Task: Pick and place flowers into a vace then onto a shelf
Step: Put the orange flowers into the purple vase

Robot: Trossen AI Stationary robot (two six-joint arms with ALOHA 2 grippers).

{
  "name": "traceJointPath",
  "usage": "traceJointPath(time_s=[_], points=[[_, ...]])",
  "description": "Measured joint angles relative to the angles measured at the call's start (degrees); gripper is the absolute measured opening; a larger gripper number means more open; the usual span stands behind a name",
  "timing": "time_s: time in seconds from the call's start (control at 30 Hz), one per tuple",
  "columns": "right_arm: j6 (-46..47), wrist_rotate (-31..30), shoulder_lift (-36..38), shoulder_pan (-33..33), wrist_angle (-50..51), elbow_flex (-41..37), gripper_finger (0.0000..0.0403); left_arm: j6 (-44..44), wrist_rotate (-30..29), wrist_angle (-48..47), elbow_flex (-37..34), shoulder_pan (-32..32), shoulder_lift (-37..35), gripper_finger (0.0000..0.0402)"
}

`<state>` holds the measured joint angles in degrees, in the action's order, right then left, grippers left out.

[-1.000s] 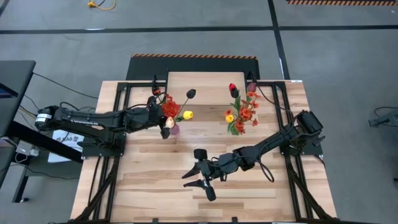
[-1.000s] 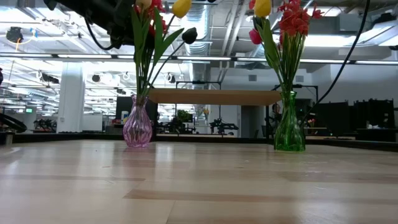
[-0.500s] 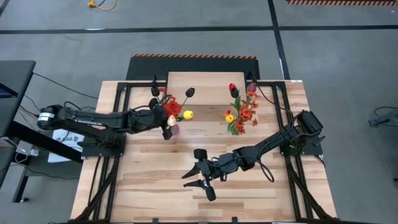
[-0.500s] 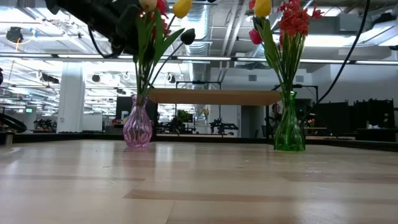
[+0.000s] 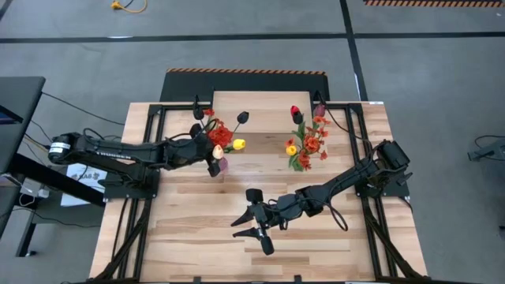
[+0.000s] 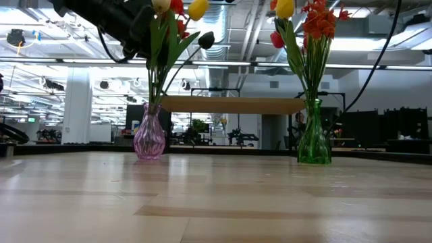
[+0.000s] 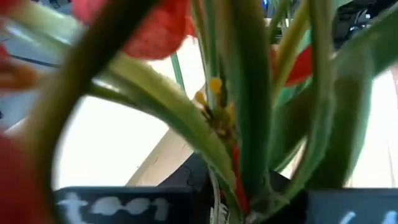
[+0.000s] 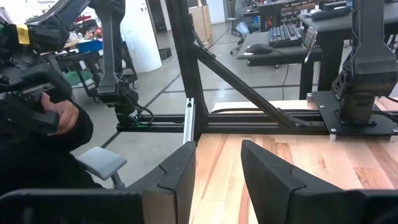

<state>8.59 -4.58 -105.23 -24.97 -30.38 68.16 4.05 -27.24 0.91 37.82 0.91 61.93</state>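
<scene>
Flowers stand in pink vase on table, in front of shelf; second bunch in green vase to its right. Neither vase on shelf yet.

Change over last second: left gripper shifts slightly along stems above pink vase; bunch sways a little, vase stays put. Judgement: flower placement finishing, vase transfer pending.

Left wrist view: stems crowd between fingers; grip state cannot tell.

Right gripper idle over table centre, fingers spread, empty.
</scene>
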Motion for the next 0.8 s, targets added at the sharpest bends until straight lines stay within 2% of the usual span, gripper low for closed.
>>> traceJointPath(time_s=[0.2,0.57,0.8], points=[[0.00,0.00,0.00,0.00,0.00,0.00,0.0121,0.00,0.02,-0.21,0.00,0.00,-0.79,0.0052],[0.01,0.00,0.00,0.00,0.01,0.00,0.0121,0.94,1.53,-4.94,0.00,0.00,-3.38,0.0188],[0.01,0.00,0.00,0.00,0.01,0.00,0.0121,1.75,2.00,-8.35,0.01,0.00,-8.16,0.0216]])
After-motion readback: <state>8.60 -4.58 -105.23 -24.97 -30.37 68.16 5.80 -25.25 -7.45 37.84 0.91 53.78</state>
